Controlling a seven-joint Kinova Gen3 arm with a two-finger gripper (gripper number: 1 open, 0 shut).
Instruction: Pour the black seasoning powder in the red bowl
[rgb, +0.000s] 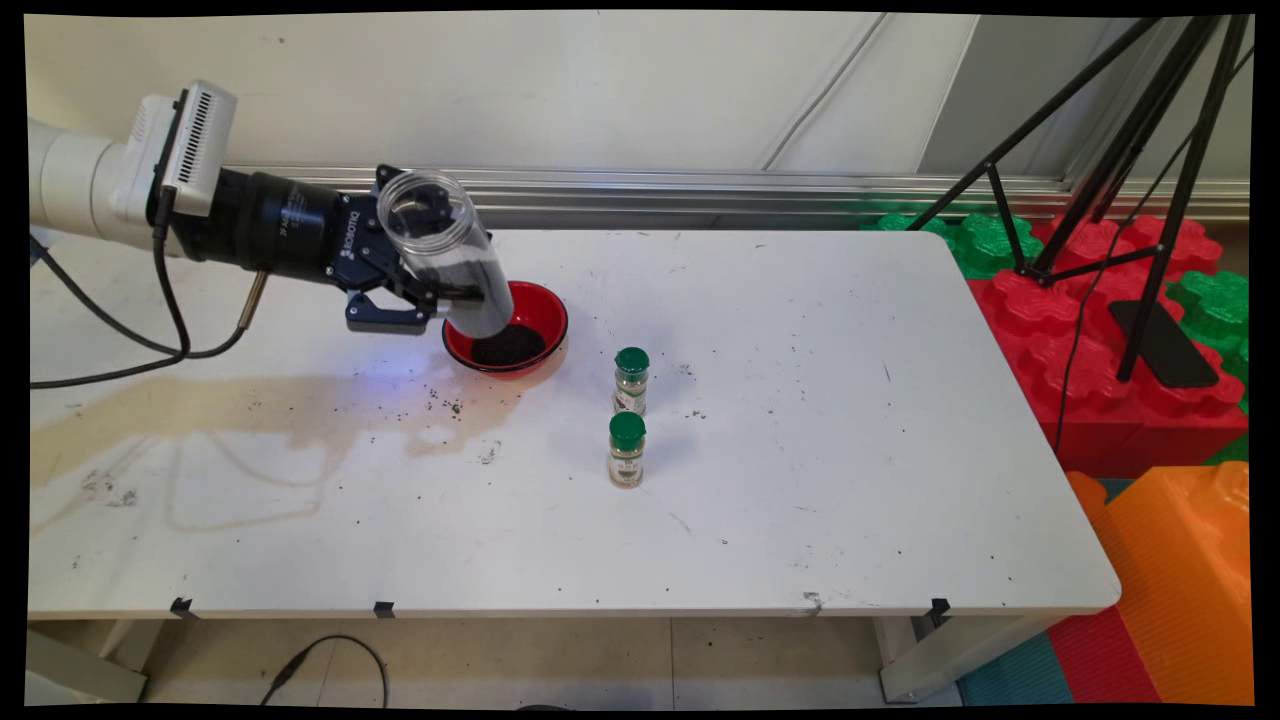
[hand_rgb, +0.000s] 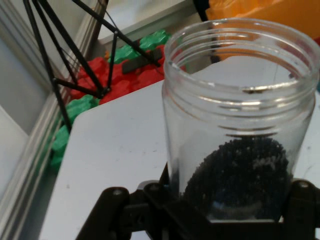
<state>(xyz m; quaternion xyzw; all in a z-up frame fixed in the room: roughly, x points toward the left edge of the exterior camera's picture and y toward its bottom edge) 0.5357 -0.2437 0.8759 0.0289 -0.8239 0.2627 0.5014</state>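
You have the gripper clamped on a clear plastic jar, its fingers pressed against the jar's sides down near the base. The jar is lidless and tilted, its open mouth up and leaning back toward the wall, its base down over the red bowl. With the mouth held higher than the base, whatever is inside sits low, and the hand view shows just that: a dark heap of fine grains gathered in the bottom of the jar, the upper part empty. The bowl holds a dark heap of what looks like the same stuff, though from this angle you can't be sure it is identical.

The jar's base hangs over the bowl's left rim; whether it touches the rim is hard to tell from the main view. Dark specks lie scattered on the table just in front of the bowl and to its left, across your arm's brownish shadow.

Two small spice bottles stand to the bowl's right and nearer the table's front edge: the far spice bottle and the near spice bottle, both upright, green-capped, near each other but not touching, and well apart from the jar.

Your arm comes in from the left of the bowl, roughly level, the wrist reaching sideways so the hand grips the jar from the side rather than from above.
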